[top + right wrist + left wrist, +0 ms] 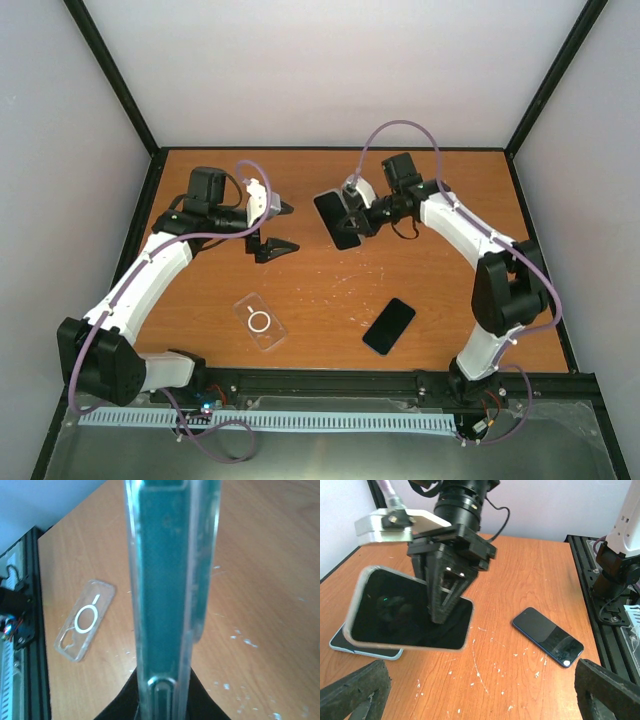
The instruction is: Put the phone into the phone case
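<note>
Phone (395, 611) sits inside clear case (353, 611), clamped by right gripper (440, 611); left gripper (281, 228) spread wide.

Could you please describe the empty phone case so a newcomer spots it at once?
On the wooden table, near its front edge and left of centre, lies the clear case. Unlike the dark phone to its right, it is see-through with a white ring.

Top external — high, behind the bases, looking down over the whole table (430, 280). Left wrist: raised, facing the held phone (395, 615). Right wrist: tight against its edge — shares the clear case (260, 322) with top.
</note>
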Robot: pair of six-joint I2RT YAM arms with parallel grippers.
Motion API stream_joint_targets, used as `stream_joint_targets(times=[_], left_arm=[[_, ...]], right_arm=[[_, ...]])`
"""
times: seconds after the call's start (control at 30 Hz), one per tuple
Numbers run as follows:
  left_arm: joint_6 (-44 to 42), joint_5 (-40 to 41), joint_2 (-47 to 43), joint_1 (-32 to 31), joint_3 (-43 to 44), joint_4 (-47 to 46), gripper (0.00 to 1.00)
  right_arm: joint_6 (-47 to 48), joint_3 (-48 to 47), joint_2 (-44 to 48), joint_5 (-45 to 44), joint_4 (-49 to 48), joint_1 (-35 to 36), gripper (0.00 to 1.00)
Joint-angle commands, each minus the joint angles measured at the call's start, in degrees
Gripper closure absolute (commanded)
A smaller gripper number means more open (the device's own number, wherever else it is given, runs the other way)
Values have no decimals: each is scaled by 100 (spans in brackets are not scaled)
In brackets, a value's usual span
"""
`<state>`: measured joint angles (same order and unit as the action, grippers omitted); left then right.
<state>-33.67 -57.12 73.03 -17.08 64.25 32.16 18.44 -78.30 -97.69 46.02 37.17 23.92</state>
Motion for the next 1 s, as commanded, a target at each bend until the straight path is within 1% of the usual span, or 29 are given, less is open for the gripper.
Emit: stream_joint_targets(times=[0.0,0.1,0.23,0.4,0.7,0.9,0.97], left_arm=[[108,68,99,12,219,-130,0],[104,82,159,12,239,-122,0],[130,76,240,12,261,-131,0],[144,87,313,12,276,-123,0],[211,69,424,12,256,-168,0],[216,48,469,12,238,-184,0],[220,59,474,12,222,-177,0]], right_arm=[[-327,-649,-427,241,112,-514,97],[-608,-1019,-887,270,247,-937,97],[-917,-1611,-1716,311,561,-1526,97],[-1267,-2321,-2590,529,895,-1980,97],[-1432,-3746,-3866,949,1709,-2276,97],[-1571,-4130,-4394,1295,1982,-2282,97],[-1591,-4238,-4521,1273,2079,-2287,97]])
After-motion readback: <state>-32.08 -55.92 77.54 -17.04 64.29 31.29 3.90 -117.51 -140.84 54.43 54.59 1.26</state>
